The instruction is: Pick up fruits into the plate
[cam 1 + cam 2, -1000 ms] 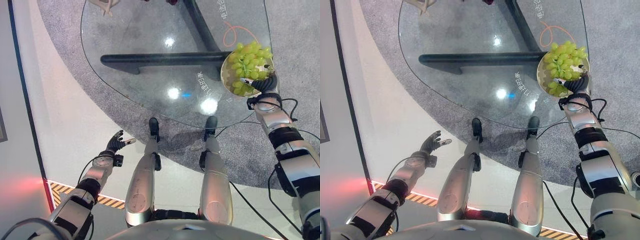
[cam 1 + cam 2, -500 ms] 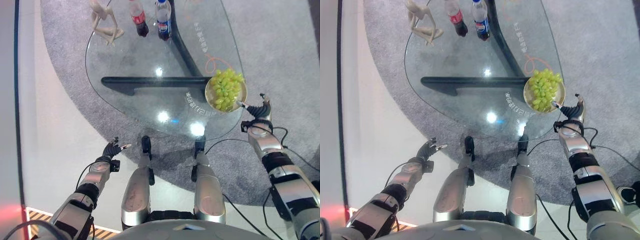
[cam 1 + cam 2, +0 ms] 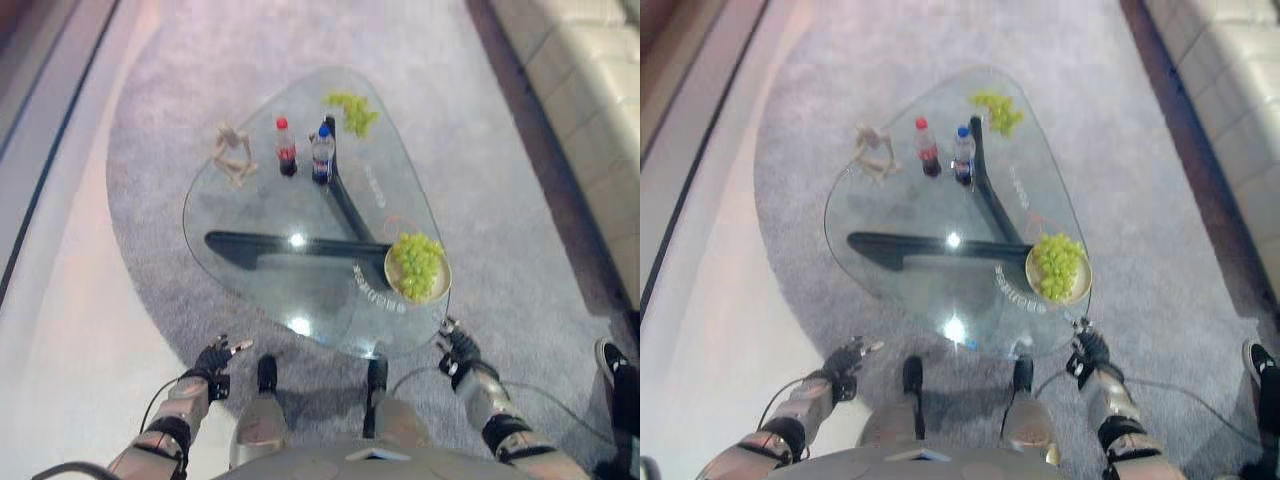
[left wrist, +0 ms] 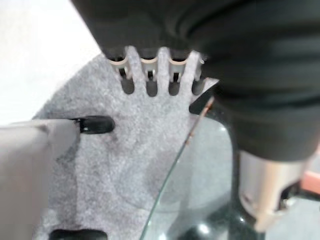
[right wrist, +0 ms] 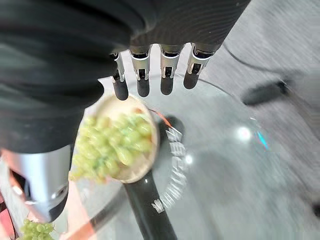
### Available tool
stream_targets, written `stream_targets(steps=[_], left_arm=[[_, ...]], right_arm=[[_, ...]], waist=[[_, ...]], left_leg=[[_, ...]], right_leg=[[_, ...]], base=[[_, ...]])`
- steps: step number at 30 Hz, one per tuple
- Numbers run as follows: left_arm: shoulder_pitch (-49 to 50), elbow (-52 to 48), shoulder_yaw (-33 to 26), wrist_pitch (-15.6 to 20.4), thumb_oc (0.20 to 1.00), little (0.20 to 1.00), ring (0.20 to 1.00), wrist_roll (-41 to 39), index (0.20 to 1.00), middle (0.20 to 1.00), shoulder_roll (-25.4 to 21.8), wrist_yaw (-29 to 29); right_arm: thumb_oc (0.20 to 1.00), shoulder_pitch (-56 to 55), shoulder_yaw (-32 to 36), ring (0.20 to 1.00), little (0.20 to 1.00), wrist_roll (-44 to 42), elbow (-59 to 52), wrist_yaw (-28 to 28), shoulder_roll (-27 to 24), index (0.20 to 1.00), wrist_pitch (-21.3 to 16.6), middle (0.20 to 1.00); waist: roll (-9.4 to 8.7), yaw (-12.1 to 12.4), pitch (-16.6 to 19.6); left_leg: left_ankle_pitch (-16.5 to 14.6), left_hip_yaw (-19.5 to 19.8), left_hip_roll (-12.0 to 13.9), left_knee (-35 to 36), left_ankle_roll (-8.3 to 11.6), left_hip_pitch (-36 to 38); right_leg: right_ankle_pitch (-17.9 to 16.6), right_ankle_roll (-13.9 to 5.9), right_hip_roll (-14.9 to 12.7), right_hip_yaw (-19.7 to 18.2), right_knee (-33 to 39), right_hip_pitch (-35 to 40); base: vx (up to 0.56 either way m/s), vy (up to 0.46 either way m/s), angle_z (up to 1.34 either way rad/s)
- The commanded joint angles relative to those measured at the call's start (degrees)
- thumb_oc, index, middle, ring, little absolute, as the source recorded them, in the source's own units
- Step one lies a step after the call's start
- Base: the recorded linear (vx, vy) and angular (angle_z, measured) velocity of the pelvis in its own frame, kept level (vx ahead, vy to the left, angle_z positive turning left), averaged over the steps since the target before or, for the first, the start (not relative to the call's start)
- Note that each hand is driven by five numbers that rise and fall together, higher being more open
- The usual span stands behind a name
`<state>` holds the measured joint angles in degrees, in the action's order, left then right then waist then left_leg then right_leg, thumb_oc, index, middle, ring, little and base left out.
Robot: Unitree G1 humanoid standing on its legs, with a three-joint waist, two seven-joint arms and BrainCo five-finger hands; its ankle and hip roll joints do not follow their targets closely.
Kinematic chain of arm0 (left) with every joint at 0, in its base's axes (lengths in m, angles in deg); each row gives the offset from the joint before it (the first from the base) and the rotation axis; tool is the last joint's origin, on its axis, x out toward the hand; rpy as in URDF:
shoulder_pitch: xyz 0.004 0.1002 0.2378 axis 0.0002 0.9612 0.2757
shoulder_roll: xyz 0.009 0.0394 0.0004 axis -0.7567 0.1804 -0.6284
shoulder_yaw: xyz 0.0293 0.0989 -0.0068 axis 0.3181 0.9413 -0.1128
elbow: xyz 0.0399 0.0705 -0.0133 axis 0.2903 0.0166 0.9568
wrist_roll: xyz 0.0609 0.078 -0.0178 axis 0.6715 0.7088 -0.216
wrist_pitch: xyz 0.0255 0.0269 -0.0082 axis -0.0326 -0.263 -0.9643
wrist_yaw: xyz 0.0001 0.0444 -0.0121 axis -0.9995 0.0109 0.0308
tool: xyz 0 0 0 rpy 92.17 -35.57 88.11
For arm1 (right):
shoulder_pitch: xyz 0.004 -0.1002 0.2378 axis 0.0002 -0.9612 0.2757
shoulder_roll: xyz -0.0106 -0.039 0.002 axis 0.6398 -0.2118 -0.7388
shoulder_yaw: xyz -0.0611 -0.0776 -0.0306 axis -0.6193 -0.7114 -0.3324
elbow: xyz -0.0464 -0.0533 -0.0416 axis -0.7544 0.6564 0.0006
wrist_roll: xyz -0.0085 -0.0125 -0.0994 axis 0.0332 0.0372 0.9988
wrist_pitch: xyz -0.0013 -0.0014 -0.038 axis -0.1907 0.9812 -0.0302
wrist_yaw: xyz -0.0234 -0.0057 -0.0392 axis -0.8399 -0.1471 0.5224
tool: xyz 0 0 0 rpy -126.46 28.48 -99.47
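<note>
A tan plate (image 3: 441,285) with a bunch of green grapes (image 3: 415,260) stands near the near right edge of the glass table (image 3: 270,210). A second bunch of green grapes (image 3: 352,110) lies on the glass at the far end. My right hand (image 3: 458,352) hangs open just off the near edge, a little short of the plate and holding nothing. In the right wrist view its straight fingers (image 5: 143,75) point over the plate (image 5: 145,165) and its grapes (image 5: 112,147). My left hand (image 3: 213,357) is open and empty, low at the left beside the table.
A cola bottle (image 3: 285,148) and a blue-labelled bottle (image 3: 321,155) stand at the table's far middle, a wooden figure (image 3: 233,156) to their left. A dark frame (image 3: 300,245) runs under the glass. A pale sofa (image 3: 580,90) lines the right. A person's shoe (image 3: 610,360) is near right.
The camera has pulled up and back, so more of the table shows. My right hand has left the plate of grapes and drawn back past the near edge. The left hand stays idle.
</note>
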<state>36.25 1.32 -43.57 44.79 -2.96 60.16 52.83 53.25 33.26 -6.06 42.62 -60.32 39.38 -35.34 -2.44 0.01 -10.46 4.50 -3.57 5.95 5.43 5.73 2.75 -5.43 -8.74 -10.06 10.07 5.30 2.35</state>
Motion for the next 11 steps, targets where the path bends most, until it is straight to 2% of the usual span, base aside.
stream_targets(steps=[1,4,8,11], left_arm=[[-0.8,4.5,-1.5,0.7,1.000,1.000,1.000,1.6,1.000,1.000,1.4,1.5],[0.7,5.6,-2.7,-1.0,1.000,1.000,1.000,3.1,1.000,1.000,2.1,2.3],[1.6,6.5,-2.7,-2.1,1.000,1.000,1.000,4.2,1.000,1.000,2.7,2.5],[2.3,6.6,-3.1,-2.7,1.000,1.000,1.000,3.4,1.000,1.000,2.9,2.6]], right_arm=[[1.000,0.8,0.5,1.000,1.000,5.0,2.5,-4.7,-0.9,1.000,0.7,1.000],[1.000,-0.5,-1.0,1.000,1.000,13.4,6.4,-4.0,-0.2,1.000,3.8,1.000],[1.000,-1.0,-0.7,1.000,1.000,12.9,8.1,-2.0,0.3,1.000,5.0,1.000],[1.000,-1.6,-0.1,1.000,1.000,14.0,8.3,-2.6,0.4,1.000,4.2,1.000]], waist=[[1.34,1.1,-0.4],[1.78,1.2,1.2],[2.21,1.0,2.1],[2.54,0.6,2.7]], left_leg=[[-5.6,-3.6,-2.0,-1.9,-1.85,2.9],[-6.1,-3.5,-2.2,-1.3,-2.06,5.0],[-6.6,-3.7,-2.2,-1.0,-2.21,6.5],[-6.9,-3.9,-2.2,-0.8,-2.33,7.4]], right_leg=[[3.0,0.99,0.2,0.5,-4.4,0.4],[3.5,1.11,0.1,0.7,-3.6,2.9],[3.9,1.17,0.1,0.6,-3.3,4.5],[4.2,1.22,0.1,0.4,-3.1,5.4]], base=[[0.12,0.065,0.02],[0.09,0.056,0.03],[0.05,0.037,0.01],[0.06,0.037,0.00]])
